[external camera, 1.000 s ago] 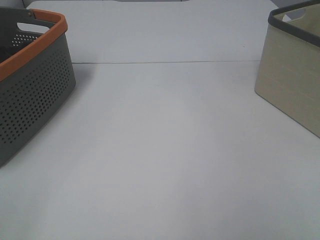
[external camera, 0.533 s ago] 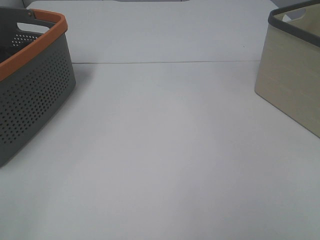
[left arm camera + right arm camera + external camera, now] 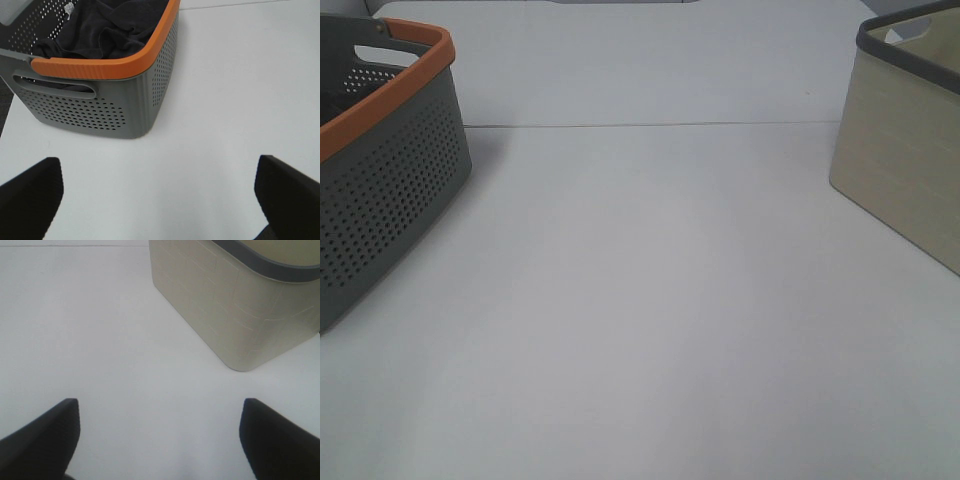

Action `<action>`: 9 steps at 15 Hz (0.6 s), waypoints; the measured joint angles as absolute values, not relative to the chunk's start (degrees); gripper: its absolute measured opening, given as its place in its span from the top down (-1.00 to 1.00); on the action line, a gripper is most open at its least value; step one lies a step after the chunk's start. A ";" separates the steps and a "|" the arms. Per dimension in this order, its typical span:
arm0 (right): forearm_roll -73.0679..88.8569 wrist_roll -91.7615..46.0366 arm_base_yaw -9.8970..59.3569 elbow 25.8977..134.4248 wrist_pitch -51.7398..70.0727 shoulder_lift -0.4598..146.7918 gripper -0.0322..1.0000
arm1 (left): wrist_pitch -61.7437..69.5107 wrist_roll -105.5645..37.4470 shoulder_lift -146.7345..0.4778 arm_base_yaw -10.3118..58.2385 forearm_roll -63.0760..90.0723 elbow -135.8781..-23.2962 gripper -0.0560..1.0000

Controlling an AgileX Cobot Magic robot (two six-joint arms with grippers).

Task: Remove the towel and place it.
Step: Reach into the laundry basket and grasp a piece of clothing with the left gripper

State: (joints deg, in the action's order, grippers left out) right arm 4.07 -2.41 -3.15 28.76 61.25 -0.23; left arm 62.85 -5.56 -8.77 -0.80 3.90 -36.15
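Two containers are recorded on the white worktop [image 3: 650, 300], well apart. A grey perforated plastic basket with an orange rim [image 3: 395, 190] stands on the left, and a beige rectangular bin with a dark grey rim [image 3: 905, 170] on the right. Over the last second no difference is found in the high view. Both containers are placed as before, and no arm has entered that view. The task is therefore judged not yet visibly begun.

The dark navy-grey terry towel [image 3: 107, 30] is seen, in the left wrist view, crumpled inside the grey basket, below its rim. A small white patch near one edge is probably its tag. The towel is touched by nothing.

The left gripper [image 3: 159, 200] is held above bare worktop near the basket's handle end, its fingers [image 3: 32, 192] spread wide and empty. The right gripper [image 3: 160, 437] is held likewise near the beige bin, fingers [image 3: 45, 432] wide, with nothing between them.

Judgement: the left arm is the better placed for the pick. A reach over the orange rim and down into the cloth is called for next. The bin's inside is barely shown, so its contents cannot be told.
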 joint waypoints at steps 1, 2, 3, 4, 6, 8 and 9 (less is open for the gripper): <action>4.07 -2.41 -3.15 28.76 61.25 -0.23 -0.56 | 63.14 -5.61 -10.54 -0.80 3.95 -37.59 -0.97; 4.07 -2.41 -3.15 28.76 61.25 -0.23 -0.56 | 63.43 -5.79 -14.73 -0.80 3.95 -39.99 -0.97; 4.07 -2.41 -3.15 28.76 61.25 -0.23 -0.56 | 63.43 -6.36 -19.65 -0.80 3.95 -42.80 -0.97; 4.07 -2.41 -3.15 28.76 61.25 -0.23 -0.56 | 63.48 -7.73 -24.58 -0.80 3.95 -45.55 -0.97; 4.07 -2.41 -3.15 28.76 61.25 -0.23 -0.56 | 63.48 -11.52 -33.40 -0.80 3.95 -51.68 -0.97; 4.07 -2.41 -3.15 28.76 61.25 -0.23 -0.56 | 63.48 -14.44 -40.62 -0.80 4.13 -56.61 -0.97; 4.07 -2.41 -3.15 28.76 61.25 -0.23 -0.56 | 63.48 -16.33 -44.81 -0.80 4.24 -60.22 -0.97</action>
State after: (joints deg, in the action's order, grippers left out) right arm 4.07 -2.41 -3.15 28.76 61.25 -0.23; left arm 63.48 -16.33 -44.81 -0.80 4.24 -60.22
